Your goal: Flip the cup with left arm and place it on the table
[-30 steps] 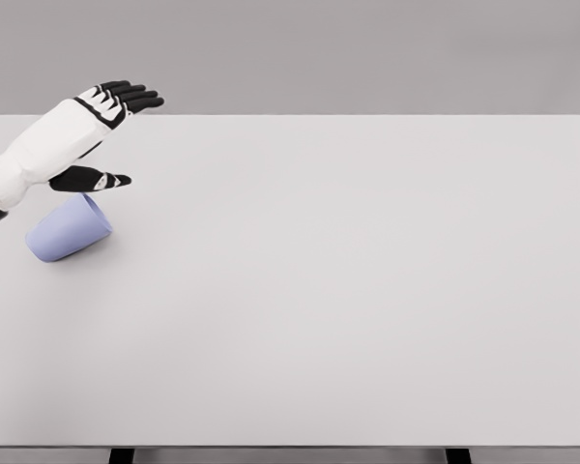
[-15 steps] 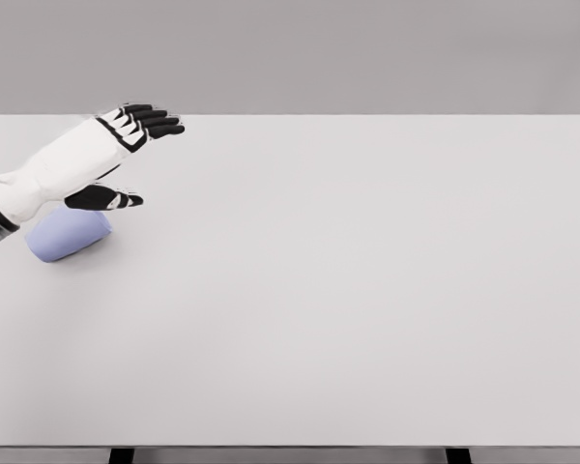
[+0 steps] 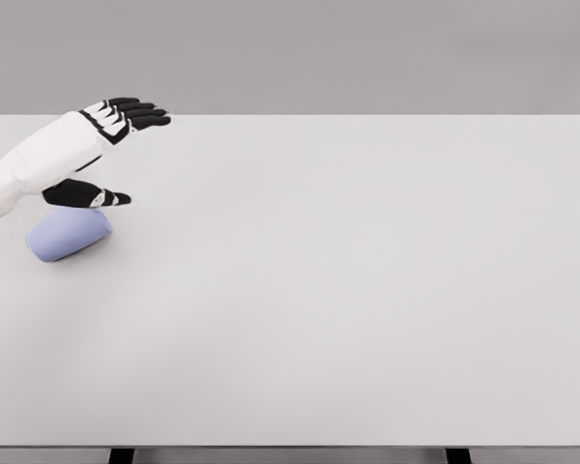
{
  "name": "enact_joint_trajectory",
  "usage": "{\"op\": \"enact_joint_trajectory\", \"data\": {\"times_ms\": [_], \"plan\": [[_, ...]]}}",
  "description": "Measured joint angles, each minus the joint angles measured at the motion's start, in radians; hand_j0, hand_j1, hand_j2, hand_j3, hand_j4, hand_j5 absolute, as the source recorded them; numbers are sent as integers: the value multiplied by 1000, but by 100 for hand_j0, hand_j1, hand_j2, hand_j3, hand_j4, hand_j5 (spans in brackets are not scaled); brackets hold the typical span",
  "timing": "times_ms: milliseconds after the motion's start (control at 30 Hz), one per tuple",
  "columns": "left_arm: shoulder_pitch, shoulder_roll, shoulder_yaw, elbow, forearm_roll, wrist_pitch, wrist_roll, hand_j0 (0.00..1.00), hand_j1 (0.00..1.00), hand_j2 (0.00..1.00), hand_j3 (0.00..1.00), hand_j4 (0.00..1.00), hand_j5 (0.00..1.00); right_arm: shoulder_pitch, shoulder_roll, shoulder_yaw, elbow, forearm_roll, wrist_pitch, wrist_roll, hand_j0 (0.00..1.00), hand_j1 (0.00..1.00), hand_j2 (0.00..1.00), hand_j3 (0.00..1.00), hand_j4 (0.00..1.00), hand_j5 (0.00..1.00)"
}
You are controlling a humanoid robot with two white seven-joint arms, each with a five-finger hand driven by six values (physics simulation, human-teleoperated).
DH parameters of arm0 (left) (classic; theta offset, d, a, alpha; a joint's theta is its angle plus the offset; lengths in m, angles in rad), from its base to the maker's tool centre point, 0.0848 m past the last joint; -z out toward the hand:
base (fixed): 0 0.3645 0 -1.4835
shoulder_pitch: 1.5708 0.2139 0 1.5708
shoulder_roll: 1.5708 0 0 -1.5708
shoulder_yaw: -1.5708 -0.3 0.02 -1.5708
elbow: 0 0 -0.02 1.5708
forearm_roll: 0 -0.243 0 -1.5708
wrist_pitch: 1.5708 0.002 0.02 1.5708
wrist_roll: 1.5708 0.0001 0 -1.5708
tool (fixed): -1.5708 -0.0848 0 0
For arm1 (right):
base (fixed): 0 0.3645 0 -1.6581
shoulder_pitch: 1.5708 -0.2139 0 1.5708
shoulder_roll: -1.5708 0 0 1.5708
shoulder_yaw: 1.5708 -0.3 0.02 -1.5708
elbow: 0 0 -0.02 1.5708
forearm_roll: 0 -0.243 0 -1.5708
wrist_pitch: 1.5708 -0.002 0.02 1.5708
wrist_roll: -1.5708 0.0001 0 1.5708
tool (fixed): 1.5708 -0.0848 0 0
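A: Where does the cup (image 3: pixel 68 235) lie?

B: The pale blue cup lies on its side near the left edge of the white tabletop (image 3: pixel 348 290), just under the left hand (image 3: pixel 72 155). No label or writing can be read on it.

A: And the fingers (image 3: pixel 135 111)?

B: The black fingers are stretched out flat and spread, holding nothing; the thumb (image 3: pixel 92 196) points right just above the cup. Whether it touches the cup cannot be told.

A: What surrounds it?

B: Bare tabletop and a grey wall (image 3: pixel 367 53) behind.
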Motion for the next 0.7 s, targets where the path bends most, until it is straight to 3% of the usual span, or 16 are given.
{"op": "enact_joint_trajectory", "data": {"times_ms": [133,300,433,700], "plan": [[2,102,-75,-66,191,114,1,100,100,100,100,100,100,0,0,0,0,0,0,0,100,100,100,100,100,100],[5,167,-130,-129,352,304,2,100,100,100,100,100,100,0,0,0,0,0,0,0,100,100,100,100,100,100],[5,183,-149,-145,431,448,2,100,100,100,100,100,100,0,0,0,0,0,0,0,100,100,100,100,100,100],[21,183,-160,-150,488,604,2,100,100,100,100,100,100,0,0,0,0,0,0,0,100,100,100,100,100,100]]}}
